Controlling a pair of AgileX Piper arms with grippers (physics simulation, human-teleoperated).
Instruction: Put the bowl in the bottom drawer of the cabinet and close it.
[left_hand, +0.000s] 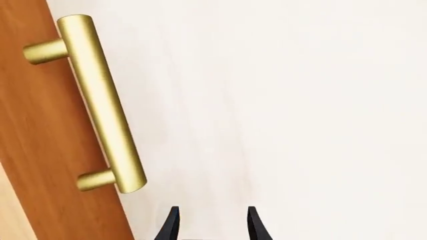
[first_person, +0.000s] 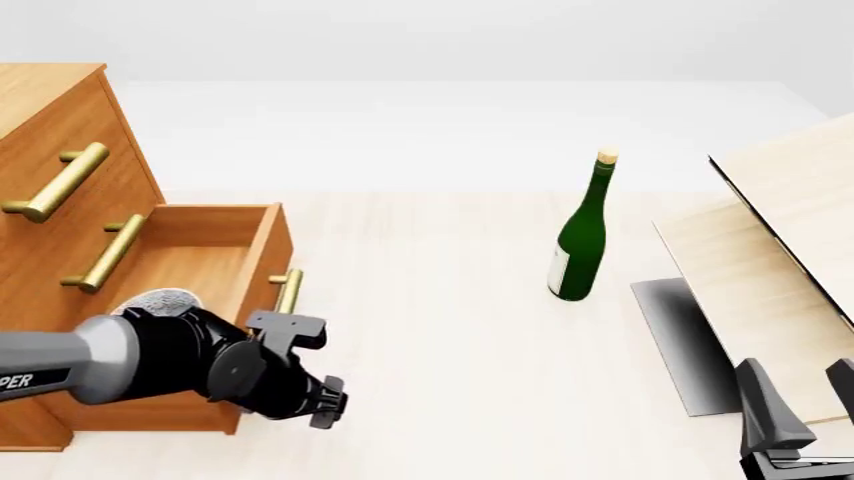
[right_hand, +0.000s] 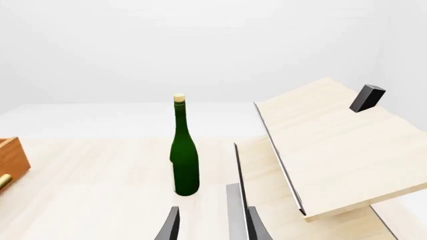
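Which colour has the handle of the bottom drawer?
Brass gold. The handle shows best in the left wrist view, against the orange-brown front of the bottom drawer.

Your table (first_person: 441, 340) was a pale wood surface filling the lower frame. On it, at far left, stood the cabinet (first_person: 54, 130); a green bottle (first_person: 581, 240) stood upright right of centre; pale tilted boards (first_person: 774, 260) rested at the right edge.

Green bottle (right_hand: 184, 160) upright on pale table (right_hand: 93, 185), cork-coloured top. Beside it, tilted light-wood boards (right_hand: 333, 145), dark block (right_hand: 367, 97) on upper one. Orange-brown drawer corner (right_hand: 12, 160) at view's edge, brass bit below. Right gripper (right_hand: 212, 225) fingertips apart, nothing between.
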